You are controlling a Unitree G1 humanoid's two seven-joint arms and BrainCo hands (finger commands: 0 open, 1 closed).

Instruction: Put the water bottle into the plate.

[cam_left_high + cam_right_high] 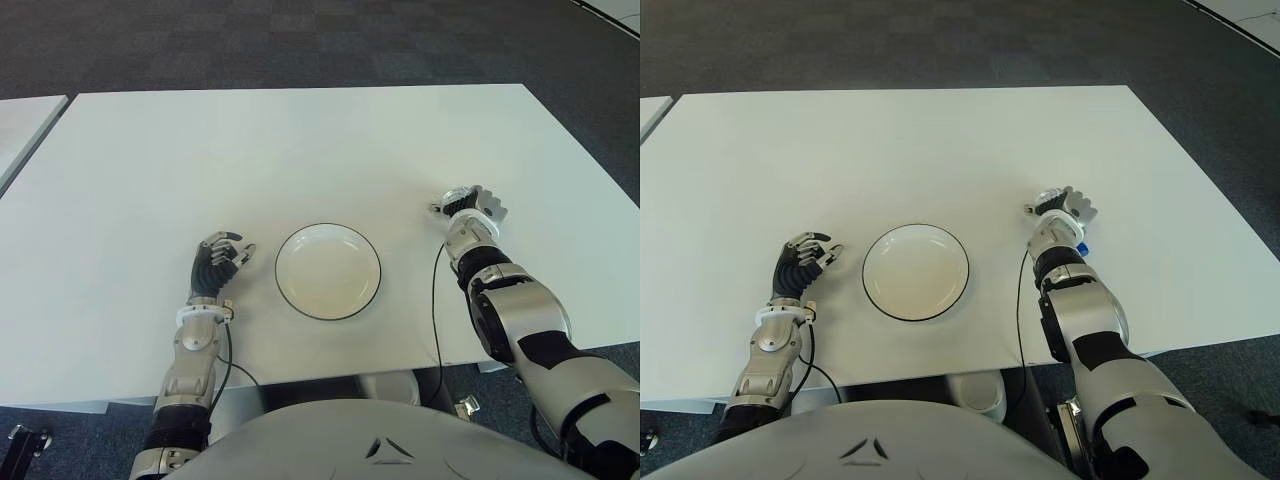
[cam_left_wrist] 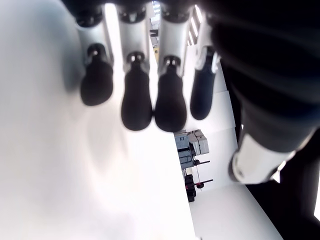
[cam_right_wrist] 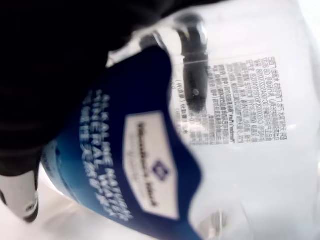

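Note:
The water bottle [image 3: 150, 170], clear plastic with a blue label, fills the right wrist view, pressed against my palm, and a dark finger [image 3: 192, 65] shows curled around it. From the head, my right hand [image 1: 468, 206] covers the bottle on the white table, right of the plate; only a blue sliver of the bottle [image 1: 1081, 247] shows under the hand and some clear plastic past its far side. The white plate [image 1: 328, 272] with a dark rim lies empty near the front edge, a hand's width left of that hand. My left hand [image 1: 222, 256] shows just left of the plate, fingers loosely bent, holding nothing.
The white table [image 1: 300, 150] stretches far behind the plate. Its right edge runs close beyond my right hand. A second table corner [image 1: 25, 120] shows at the far left, with dark carpet beyond.

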